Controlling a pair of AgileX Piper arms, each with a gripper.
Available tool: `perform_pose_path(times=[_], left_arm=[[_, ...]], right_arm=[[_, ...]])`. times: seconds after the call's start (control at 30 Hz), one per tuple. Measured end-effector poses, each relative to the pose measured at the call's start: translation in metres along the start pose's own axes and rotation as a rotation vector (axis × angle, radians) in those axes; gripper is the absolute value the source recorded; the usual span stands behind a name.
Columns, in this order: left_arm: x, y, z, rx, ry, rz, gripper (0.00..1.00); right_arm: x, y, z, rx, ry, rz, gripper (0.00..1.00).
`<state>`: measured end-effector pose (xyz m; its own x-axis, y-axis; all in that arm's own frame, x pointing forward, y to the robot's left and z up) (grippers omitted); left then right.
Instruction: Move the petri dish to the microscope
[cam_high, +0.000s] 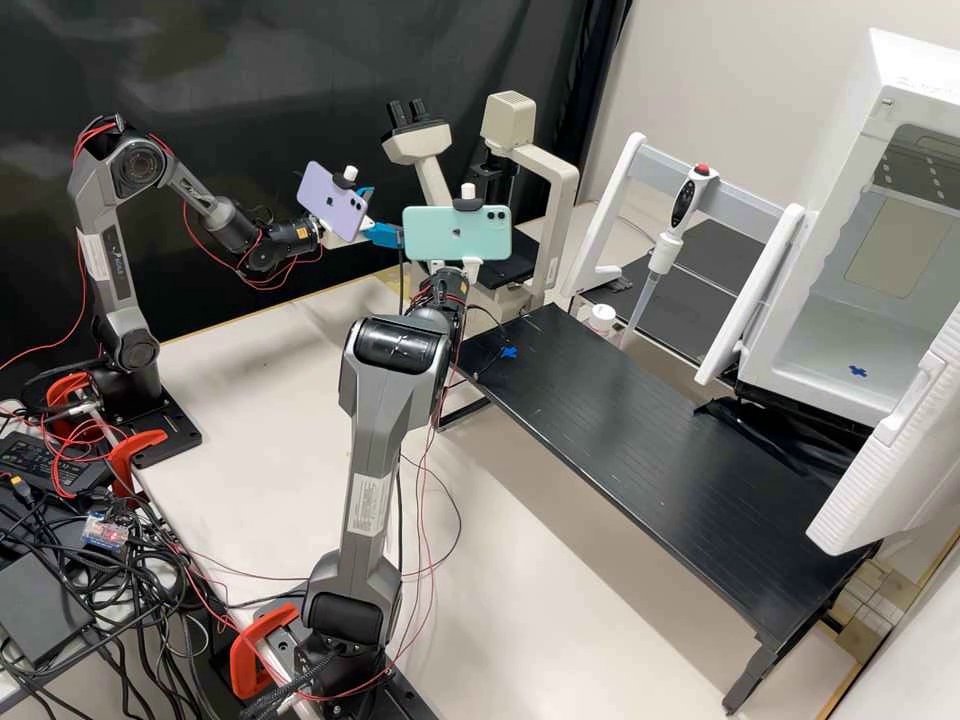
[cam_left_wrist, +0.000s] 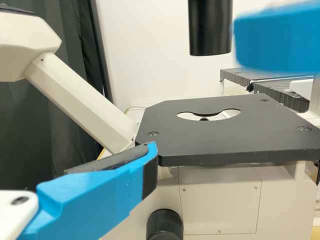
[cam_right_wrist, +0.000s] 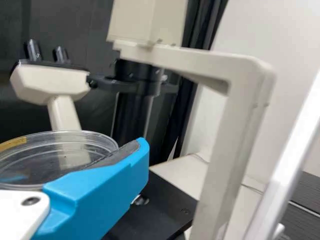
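In the high view my left gripper (cam_high: 374, 214) is beside the microscope (cam_high: 560, 220), its blue fingers apart. The left wrist view has my left gripper (cam_left_wrist: 195, 97) open and empty, facing the microscope's black stage (cam_left_wrist: 220, 137) with its round opening. My right gripper (cam_high: 455, 268) is mostly hidden behind the green phone in the high view. In the right wrist view my right gripper (cam_right_wrist: 135, 160) is shut on the clear petri dish (cam_right_wrist: 47, 155), whose rim lies against the dark pad. The dish is held up near the microscope (cam_right_wrist: 235, 115), above its black stage (cam_right_wrist: 162, 205).
A long black raised shelf (cam_high: 650, 450) runs right of the front arm. Beyond it stand a pipette (cam_high: 665, 240) on a white frame and an open white chamber (cam_high: 850, 330). The microscope's black lamp tube (cam_left_wrist: 210, 30) hangs over the stage. Cables (cam_high: 110, 570) lie at the left.
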<state>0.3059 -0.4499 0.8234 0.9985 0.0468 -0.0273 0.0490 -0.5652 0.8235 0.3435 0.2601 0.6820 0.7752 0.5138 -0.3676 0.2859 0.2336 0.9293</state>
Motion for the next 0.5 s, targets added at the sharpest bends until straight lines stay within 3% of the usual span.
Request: perform_pose_path(times=[0.13, 0.43, 0.5], left_arm=[[0.000, 0.000, 0.000, 0.000, 0.000, 0.000, 1.00], [0.000, 0.000, 0.000, 0.000, 0.000, 0.000, 1.00], [0.000, 0.000, 0.000, 0.000, 0.000, 0.000, 1.00]], right_arm=[[0.011, -0.010, 0.006, -0.010, -0.019, -0.017, 0.00], [0.037, -0.040, 0.029, 0.021, -0.109, -0.105, 0.00], [0.044, -0.041, 0.030, 0.027, -0.106, -0.094, 0.00]])
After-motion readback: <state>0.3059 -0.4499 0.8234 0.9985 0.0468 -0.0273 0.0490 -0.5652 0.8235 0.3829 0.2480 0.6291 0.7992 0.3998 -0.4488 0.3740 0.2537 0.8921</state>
